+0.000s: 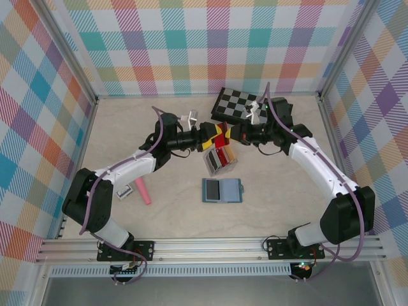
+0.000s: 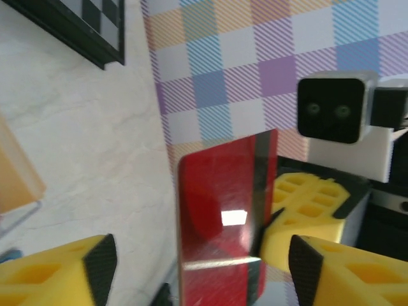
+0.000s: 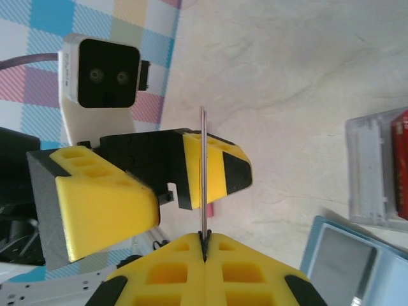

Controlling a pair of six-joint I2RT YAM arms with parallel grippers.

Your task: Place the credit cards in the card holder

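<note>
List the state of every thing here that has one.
Right fingers: shut on the red plastic credit card.
Left fingers: open, one each side of the card.
Card: clamped, off the table.
Teal folding card holder: lying open on the table.
Clear card tray: red cards inside.

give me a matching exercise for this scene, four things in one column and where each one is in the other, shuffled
Things:
1. red credit card
2. card holder
3. pink stick
4. chessboard

Places:
a. by the far wall
b. held up by the right gripper, jaws shut on it
c. lying open, just on the near side of the grey tray
d. lying flat, left of the card holder

Pairs: 1-b, 2-c, 3-d, 4-a
</note>
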